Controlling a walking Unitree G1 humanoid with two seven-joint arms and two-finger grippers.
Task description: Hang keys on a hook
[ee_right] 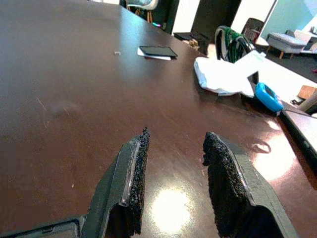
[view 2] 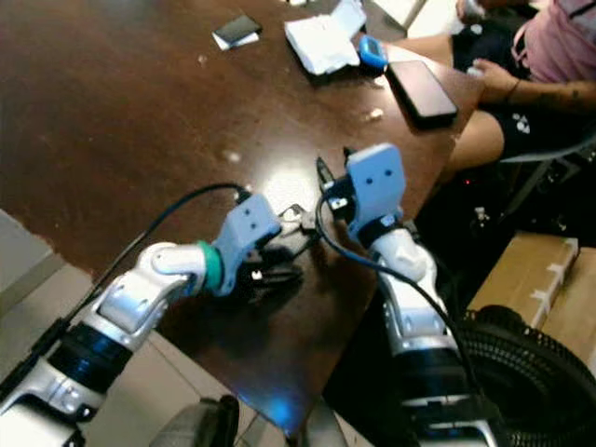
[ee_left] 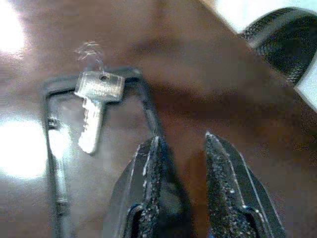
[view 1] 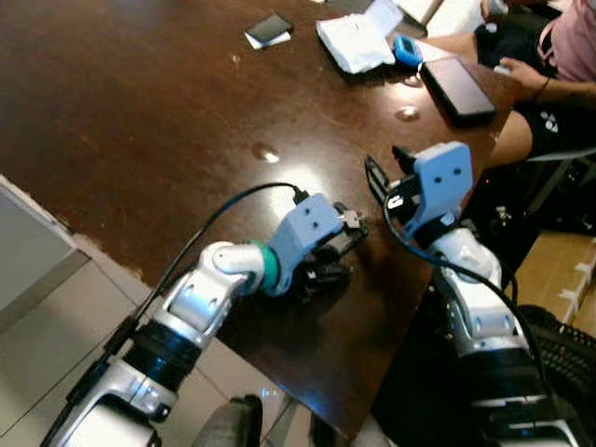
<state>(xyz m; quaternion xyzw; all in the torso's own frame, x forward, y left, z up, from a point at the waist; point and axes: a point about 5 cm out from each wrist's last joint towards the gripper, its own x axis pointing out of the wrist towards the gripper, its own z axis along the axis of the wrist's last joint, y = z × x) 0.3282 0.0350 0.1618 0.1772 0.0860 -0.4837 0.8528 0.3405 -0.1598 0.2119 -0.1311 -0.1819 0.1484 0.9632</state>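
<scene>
A small silver key (ee_left: 96, 106) lies over the dark brown table (view 1: 140, 121), across one end of a thin black rectangular loop (ee_left: 52, 163). It also appears as a key (view 1: 352, 219) just past my left wrist. My left gripper (ee_left: 182, 140) is low over the table with its fingers open; the key is a little ahead and to one side, and nothing sits between the pads. My right gripper (view 1: 386, 168) hovers above the table just right of the key, open and empty, pointing across the tabletop (ee_right: 177, 135).
At the far end of the table lie a black phone on paper (view 1: 270, 28), a white cloth (view 1: 354, 42), a blue object (view 1: 406, 48) and a black tablet (view 1: 458, 88). A person (view 1: 559, 47) sits at the far right. A cardboard box (view 1: 559, 270) stands beside the table's near corner.
</scene>
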